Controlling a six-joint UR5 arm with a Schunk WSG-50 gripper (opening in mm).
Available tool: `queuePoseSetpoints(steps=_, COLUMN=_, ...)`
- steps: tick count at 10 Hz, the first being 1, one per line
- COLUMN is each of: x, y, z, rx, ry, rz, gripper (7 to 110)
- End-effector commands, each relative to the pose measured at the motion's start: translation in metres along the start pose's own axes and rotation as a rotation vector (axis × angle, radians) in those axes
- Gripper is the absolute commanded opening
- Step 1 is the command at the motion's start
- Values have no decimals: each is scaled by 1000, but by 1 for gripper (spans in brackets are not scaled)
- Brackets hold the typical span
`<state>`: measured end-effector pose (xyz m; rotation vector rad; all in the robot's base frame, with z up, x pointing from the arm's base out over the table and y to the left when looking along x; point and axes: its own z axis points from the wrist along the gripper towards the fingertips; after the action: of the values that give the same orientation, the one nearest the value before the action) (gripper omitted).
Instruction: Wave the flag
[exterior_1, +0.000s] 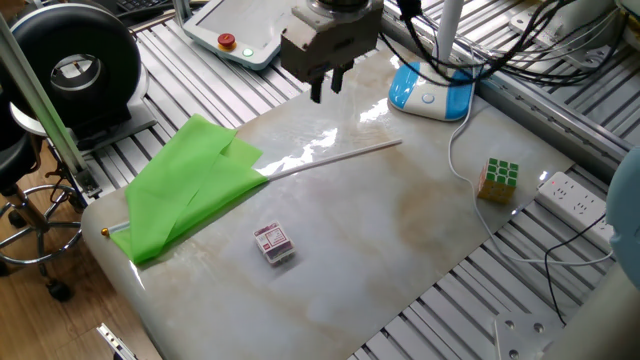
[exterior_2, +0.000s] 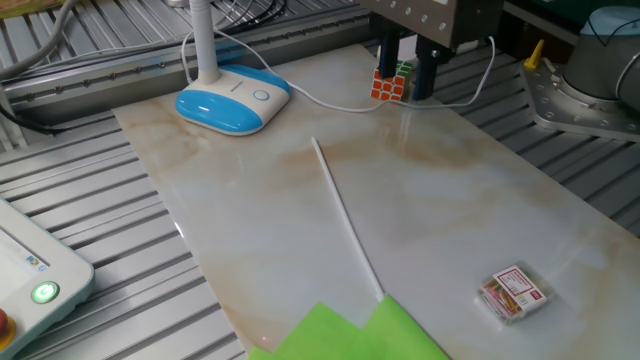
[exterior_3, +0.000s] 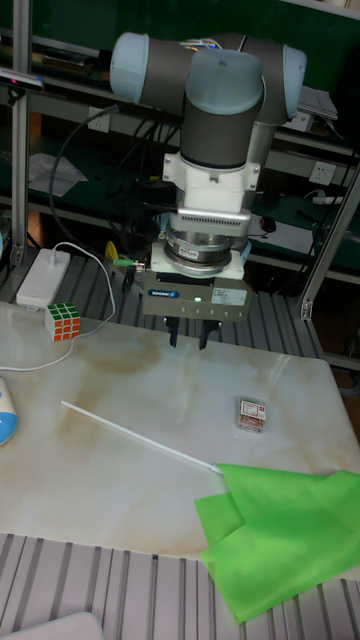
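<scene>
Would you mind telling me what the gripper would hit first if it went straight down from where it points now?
Most likely bare table: the gripper points down, hanging apart from the flag's pole. Depth is hard to judge, so the pole cannot be fully ruled out.

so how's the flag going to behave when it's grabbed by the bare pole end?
The pole is long and slim, so it will likely flex and may roll on the glossy table. The cloth lies creased and folded flat, so it probably droops and drags, loading the far end. The gripper hangs above, holding nothing; a thin round shaft might twist in the grip.
</scene>
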<state>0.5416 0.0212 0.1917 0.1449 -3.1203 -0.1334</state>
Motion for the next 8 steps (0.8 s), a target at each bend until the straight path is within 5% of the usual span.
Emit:
queuePoseSetpoints(steps=1, x=0, y=-5, z=-1, rx=11, ry=9, rz=-273, gripper=7)
queuePoseSetpoints(steps=5, x=18, y=-3, z=-10, rx=-38, ry=89, rz=-402, gripper=7)
queuePoseSetpoints(steps=6, x=22, y=-9, z=-11, rx=-30, ry=109, rz=-493, gripper=7)
queuePoseSetpoints(steps=8, x=23, y=-49, z=-13, rx=120, ry=164, rz=-641, gripper=7)
